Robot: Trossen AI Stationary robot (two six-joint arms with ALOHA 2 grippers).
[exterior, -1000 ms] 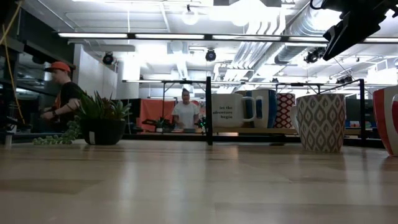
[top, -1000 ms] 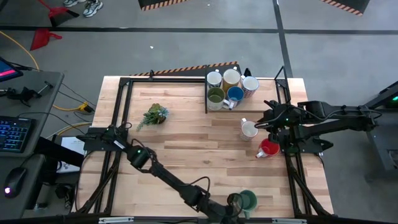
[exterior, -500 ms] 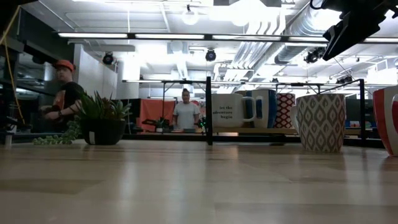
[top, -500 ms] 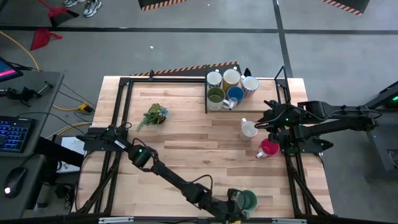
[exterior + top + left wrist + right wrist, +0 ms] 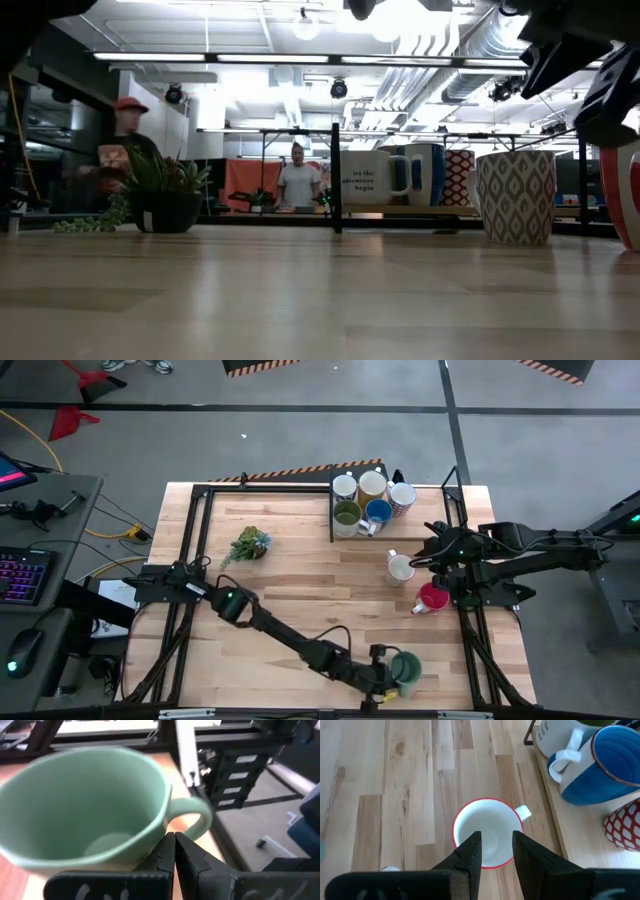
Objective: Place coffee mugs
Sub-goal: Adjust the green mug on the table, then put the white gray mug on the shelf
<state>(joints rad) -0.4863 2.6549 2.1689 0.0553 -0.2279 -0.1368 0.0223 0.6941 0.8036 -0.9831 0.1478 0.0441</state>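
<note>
**Mug placing: green mug at the front edge, white mug awaiting pick-up**

Left of the desk (image 5: 300,600): plant sprig (image 5: 248,545), lying apart from all the mugs and no part of the job.

Front edge, right of centre: left arm stretched low across the boards, left pincer (image 5: 174,837) with fingers together, pressed to the wall of the green mug (image 5: 85,805) just beside the root of its handle. None of the mug wall is pinched between them. Mug upright, mouth up, empty. Step in hand, judged from this: shifting the green mug, well apart from the others.

Back edge, right of centre: black rack (image 5: 334,510) holding five mugs packed close together.

In front of the rack: patterned white mug (image 5: 400,568), standing alone on the boards, and near it the red mug (image 5: 433,598), both upright.

Right side: right pincer (image 5: 496,834) poised above the white mug, fingers apart, nothing held, the rim showing between them.

Next move, as a judgement: for the left, a gentle push of the green mug further back from the front edge; for the right, a straight descent with one finger inside the rim and one outside before closing.
</note>
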